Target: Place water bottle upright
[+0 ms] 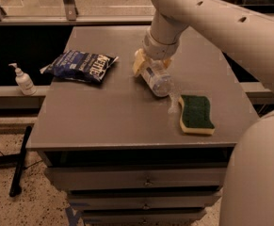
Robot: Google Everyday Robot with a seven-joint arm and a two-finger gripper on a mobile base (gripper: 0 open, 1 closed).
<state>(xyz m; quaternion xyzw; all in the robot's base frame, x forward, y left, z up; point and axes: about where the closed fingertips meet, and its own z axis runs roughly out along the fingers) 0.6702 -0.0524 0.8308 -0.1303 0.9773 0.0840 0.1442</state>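
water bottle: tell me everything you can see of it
The water bottle is clear plastic and slim; no cap shows. It is tilted, not upright, its free end pointing toward the green sponge without touching it. Its other end is hidden in the gripper, which is opening around it over the middle of the table.

Grey desk (103, 119), drawers beneath. Chip bag (82, 66) lies flat, upper left of the top. Sponge (196, 113), green side up, at right. Tool (151, 65) above centre, opening around tilted bottle (159, 81), whose lower end is near the sponge.
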